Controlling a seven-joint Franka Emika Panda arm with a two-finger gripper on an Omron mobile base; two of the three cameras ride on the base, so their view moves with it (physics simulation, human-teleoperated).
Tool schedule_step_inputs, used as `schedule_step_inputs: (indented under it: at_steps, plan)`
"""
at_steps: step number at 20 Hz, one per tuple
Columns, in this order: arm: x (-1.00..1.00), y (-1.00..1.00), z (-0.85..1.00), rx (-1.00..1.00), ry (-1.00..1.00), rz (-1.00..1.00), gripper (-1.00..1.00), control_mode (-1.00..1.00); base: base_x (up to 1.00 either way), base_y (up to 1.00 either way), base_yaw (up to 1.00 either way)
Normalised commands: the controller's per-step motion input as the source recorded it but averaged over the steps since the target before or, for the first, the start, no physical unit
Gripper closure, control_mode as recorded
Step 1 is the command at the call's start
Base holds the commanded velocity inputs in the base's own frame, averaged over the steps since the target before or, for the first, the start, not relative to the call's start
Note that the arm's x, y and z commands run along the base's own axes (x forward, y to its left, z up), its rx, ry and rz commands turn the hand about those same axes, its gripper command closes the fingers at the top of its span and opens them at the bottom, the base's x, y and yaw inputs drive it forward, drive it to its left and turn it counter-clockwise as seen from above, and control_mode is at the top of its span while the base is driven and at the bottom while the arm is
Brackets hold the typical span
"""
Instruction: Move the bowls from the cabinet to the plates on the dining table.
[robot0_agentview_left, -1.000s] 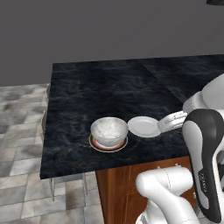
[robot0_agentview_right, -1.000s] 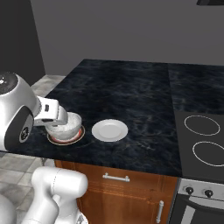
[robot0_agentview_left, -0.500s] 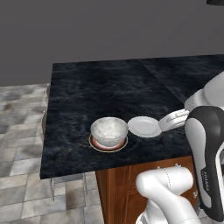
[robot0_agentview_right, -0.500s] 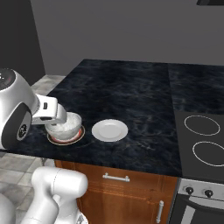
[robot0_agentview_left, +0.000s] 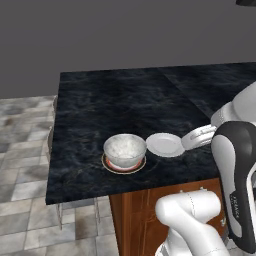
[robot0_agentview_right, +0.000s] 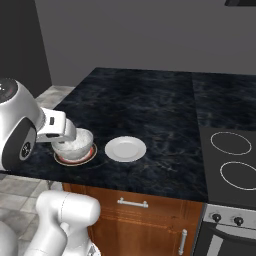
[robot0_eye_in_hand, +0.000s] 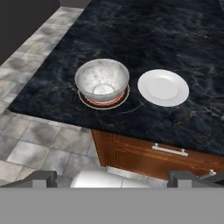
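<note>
A white-grey marbled bowl (robot0_agentview_left: 125, 148) (robot0_agentview_right: 75, 142) (robot0_eye_in_hand: 102, 79) sits upright on the orange-red plate (robot0_eye_in_hand: 103, 102) near the front edge of the black marble dining table (robot0_agentview_left: 130, 100) (robot0_agentview_right: 150, 105) (robot0_eye_in_hand: 175, 35). Just to its right lies the white plate (robot0_agentview_left: 164, 144) (robot0_agentview_right: 125, 148) (robot0_eye_in_hand: 163, 87), with nothing on it. My gripper (robot0_eye_in_hand: 113, 178) hangs back from the table's front edge, above the floor, open and holding nothing, well apart from the bowl. The cabinet is in view.
A cooktop with two round rings (robot0_agentview_right: 231, 159) adjoins the table on the right, with oven knobs (robot0_agentview_right: 225, 219) below. Wooden drawers with short silver handles (robot0_agentview_right: 132, 202) (robot0_eye_in_hand: 169, 150) face me under the top. Grey tiled floor (robot0_agentview_left: 25, 150) lies to the left.
</note>
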Motion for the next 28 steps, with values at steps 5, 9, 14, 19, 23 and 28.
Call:
schedule_step_inputs:
  at_steps: [5,9,14,19,23,28]
  plan:
    - [0.00,0.00,0.00,0.00,0.00,0.00,-1.00,1.00,-0.05,-0.04,0.00]
    - [0.00,0.00,0.00,0.00,0.00,0.00,-1.00,1.00,-0.41,-0.24,0.00]
    - [0.00,0.00,0.00,0.00,0.00,0.00,-1.00,1.00,-0.78,-0.66,-0.09]
    - [0.00,0.00,0.00,0.00,0.00,0.00,-1.00,1.00,-0.57,-0.76,-0.19]
    - [0.00,0.00,0.00,0.00,0.00,0.00,-1.00,1.00,0.00,-0.84,-0.44]
    - [0.00,0.00,0.00,0.00,0.00,0.00,-1.00,1.00,0.15,-0.73,-0.54]
